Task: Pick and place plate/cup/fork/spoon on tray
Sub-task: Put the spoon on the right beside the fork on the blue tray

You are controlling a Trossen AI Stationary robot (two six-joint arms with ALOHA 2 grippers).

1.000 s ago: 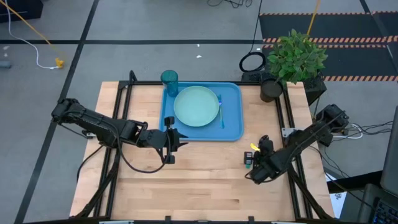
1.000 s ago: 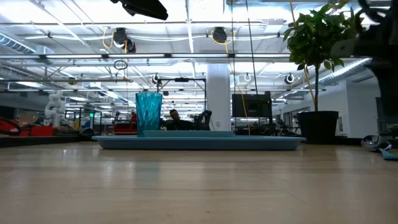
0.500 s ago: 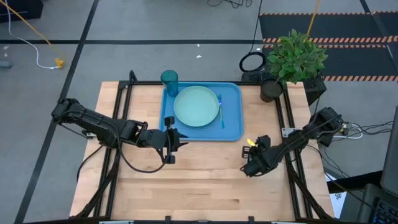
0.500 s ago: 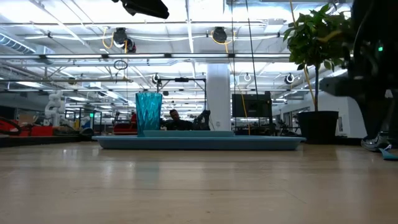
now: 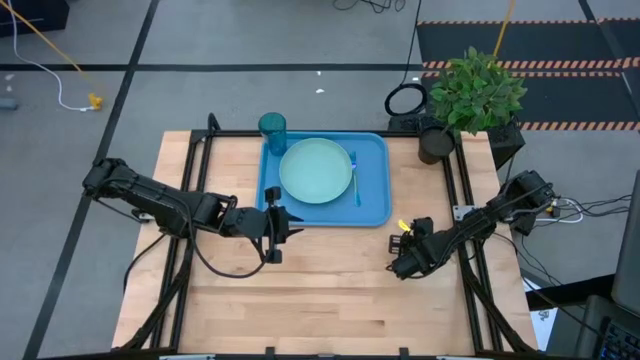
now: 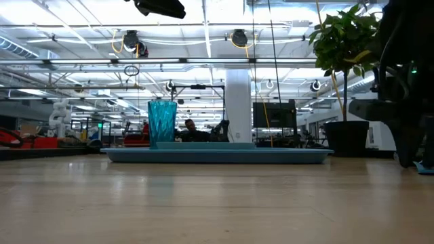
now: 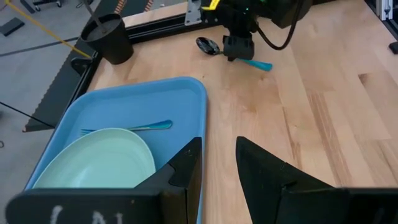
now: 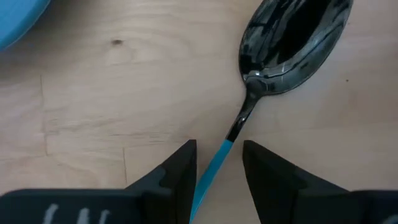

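The blue tray (image 5: 376, 208) holds the mint-green plate (image 5: 316, 170), the teal cup (image 5: 272, 125) upright in its far left corner, and the blue fork (image 5: 355, 178) lying beside the plate. The spoon (image 8: 292, 43) lies flat on the wood right of the tray, its dark bowl and light blue handle (image 8: 211, 168) showing. My right gripper (image 8: 219, 162) is open, low over the spoon, with one finger on each side of the handle; I cannot tell whether they touch it. My left gripper (image 7: 217, 155) is open and empty at the tray's near left corner.
A potted plant (image 5: 470, 95) in a dark pot (image 5: 436, 145) stands at the table's far right corner. Black frame rails (image 5: 462, 190) run along the table's left and right sides. Bare wood (image 5: 320, 300) stretches along the near half of the table.
My right gripper has come down over the spoon, moving a little toward the table's far edge and the tray. In the low view its arm now stands in front of the spoon. The spoon, the tray's things and my left arm have kept still.
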